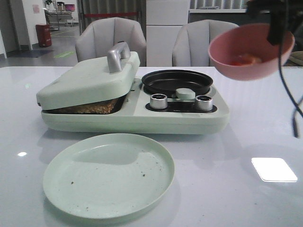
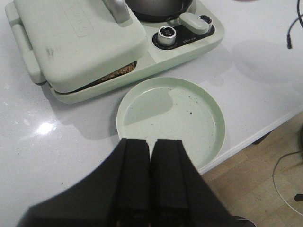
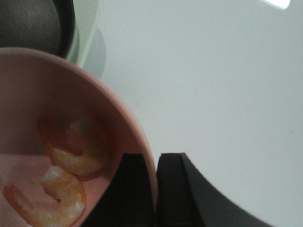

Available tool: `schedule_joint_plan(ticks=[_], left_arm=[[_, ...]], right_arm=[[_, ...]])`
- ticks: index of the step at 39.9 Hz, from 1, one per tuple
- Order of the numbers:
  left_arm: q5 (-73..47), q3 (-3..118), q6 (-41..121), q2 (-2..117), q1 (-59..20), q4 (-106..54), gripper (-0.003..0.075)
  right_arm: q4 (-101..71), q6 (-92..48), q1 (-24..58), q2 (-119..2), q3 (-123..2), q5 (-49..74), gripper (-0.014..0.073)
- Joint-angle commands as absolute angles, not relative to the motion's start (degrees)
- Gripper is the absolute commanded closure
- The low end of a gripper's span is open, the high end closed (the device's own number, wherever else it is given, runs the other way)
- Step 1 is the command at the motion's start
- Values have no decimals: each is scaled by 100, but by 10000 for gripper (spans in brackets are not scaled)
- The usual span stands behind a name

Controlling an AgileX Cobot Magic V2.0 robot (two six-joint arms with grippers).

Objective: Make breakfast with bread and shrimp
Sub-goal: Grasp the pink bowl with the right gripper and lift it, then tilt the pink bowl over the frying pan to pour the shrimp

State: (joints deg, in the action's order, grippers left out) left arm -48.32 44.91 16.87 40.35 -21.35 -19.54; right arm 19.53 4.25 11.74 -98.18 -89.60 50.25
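Note:
A browned slice of bread [image 1: 90,108] shows in the gap under the nearly closed pale green lid [image 1: 90,78] of the breakfast maker; the same bread [image 2: 116,73] shows in the left wrist view. The shrimp [image 3: 71,146], two curled orange-white pieces, lie in a pink bowl [image 1: 239,71] held tilted in the air, right of and above the black pan [image 1: 177,81]. My right gripper [image 3: 156,158] is shut on the bowl's rim. My left gripper [image 2: 151,142] is shut and holds nothing, hovering over the near edge of the green plate [image 2: 170,118].
The green plate [image 1: 109,175], speckled with crumbs, lies in front of the maker. Two silver knobs [image 1: 159,100] sit on the maker's front. A dark cable [image 1: 291,94] hangs at the right. Two grey chairs [image 1: 111,40] stand behind the table, and its edge [image 2: 265,125] is close to the plate.

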Motion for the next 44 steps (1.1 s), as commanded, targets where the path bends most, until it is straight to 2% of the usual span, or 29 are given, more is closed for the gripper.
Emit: schedule_joint_plan(ticks=[1, 9, 22, 30, 44], left_arm=[[-4546, 4645, 1652, 4018, -2183, -2056, 619], [-4659, 4645, 1652, 4018, -2183, -2056, 619], [-4659, 4645, 1652, 4018, -2183, -2056, 619], [-4659, 4645, 1652, 4018, -2183, -2056, 619], [-4659, 4645, 1652, 4018, -2183, -2048, 619]], right_arm=[[3166, 920, 1604, -9749, -9680, 5012, 552], [4951, 1437, 2436, -10374, -10558, 5476, 552], [7044, 1852, 3211, -11413, -11382, 5987, 552], [8460, 2185, 3453, -11869, -11446, 6376, 552], [9553, 2201, 3664, -11983, -11446, 6509, 552]])
